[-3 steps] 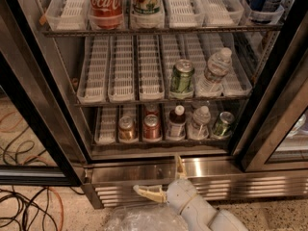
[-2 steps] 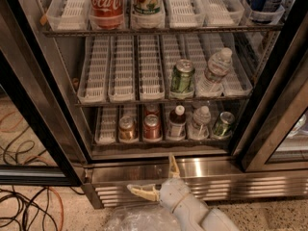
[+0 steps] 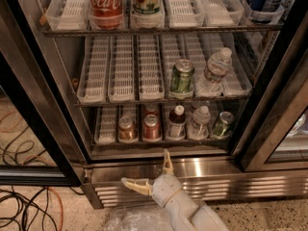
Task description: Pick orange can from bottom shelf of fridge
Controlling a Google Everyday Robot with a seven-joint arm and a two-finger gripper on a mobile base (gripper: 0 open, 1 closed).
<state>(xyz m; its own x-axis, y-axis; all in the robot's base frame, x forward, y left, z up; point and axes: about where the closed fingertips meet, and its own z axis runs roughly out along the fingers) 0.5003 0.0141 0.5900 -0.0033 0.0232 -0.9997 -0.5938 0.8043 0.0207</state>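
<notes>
The fridge [image 3: 57, 105] stands open before me with its door swung aside. On its bottom shelf [image 3: 107, 137] the orange can [image 3: 126, 128] stands second lane from the left, with a redder can [image 3: 151, 127] right beside it. My gripper [image 3: 148, 172] is below the shelf, in front of the steel base, with its two cream fingers spread wide open and empty. One finger [image 3: 167, 161] points up toward the shelf, the other [image 3: 134, 186] points left. The gripper is below and slightly right of the orange can, apart from it.
A dark bottle [image 3: 176, 122], a clear water bottle [image 3: 198, 123] and a green can [image 3: 223, 124] share the bottom shelf. The middle shelf holds a green can [image 3: 182, 77] and a water bottle [image 3: 214, 71]. Cables [image 3: 24, 206] lie on the floor at left. Crumpled plastic [image 3: 134, 220] lies beside my arm.
My gripper has shifted a little to the left along the steel base, still open. The cans and bottles have not moved.
</notes>
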